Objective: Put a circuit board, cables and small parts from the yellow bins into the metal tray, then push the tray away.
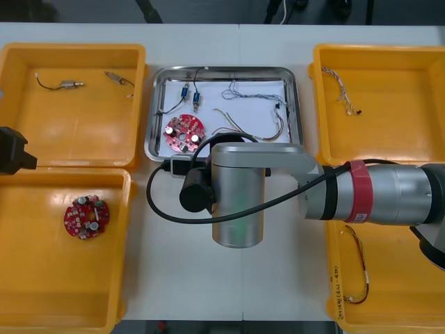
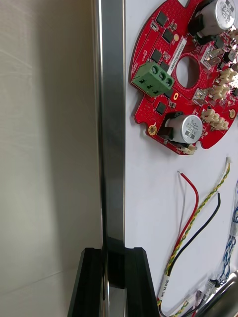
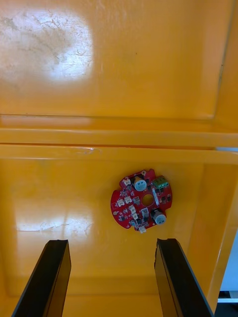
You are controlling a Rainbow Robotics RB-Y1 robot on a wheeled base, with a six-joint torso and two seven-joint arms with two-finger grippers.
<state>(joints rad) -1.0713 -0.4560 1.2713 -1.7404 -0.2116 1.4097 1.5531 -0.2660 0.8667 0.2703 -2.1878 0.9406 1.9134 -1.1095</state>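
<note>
Metal sits between the black jaws of the right gripper [image 2: 114, 257]. They are closed onto the near rim of the metal tray [image 2: 113, 124], one jaw outside on the tabletop side and the other inside over the tray's white floor. In the front view the right arm reaches in from the right above the bare tabletop [image 1: 167, 278], with its wrist over the tray's near edge.

Inside the tray, a red circuit board [image 1: 183, 132] lies near the held rim. With it are two small metal parts [image 1: 185, 91] on black leads, a twisted blue and white cable [image 1: 240, 90] and a red and yellow cable [image 1: 268, 132]. White lettering runs across the board beside its green terminal block [image 2: 154, 79], and a white tag [image 2: 165, 283] wraps one of the cables close to the jaws. Neither can be read. A printed strip [image 1: 336, 292] on the rim of the near right bin [image 1: 389, 278] is also too small to read.

The tray's sides stand just beside the far left bin [image 1: 83, 139] and the far right bin [image 1: 389, 132], with little slack. Beyond its far rim, a band of tabletop lies open up to the table's far edge.

The left gripper [image 3: 111, 242] hovers over the near left bin [image 1: 42, 278] with its jaws spread wide. A second circuit board [image 1: 86, 216] lies on the bin floor ahead of them, touching neither jaw.
</note>
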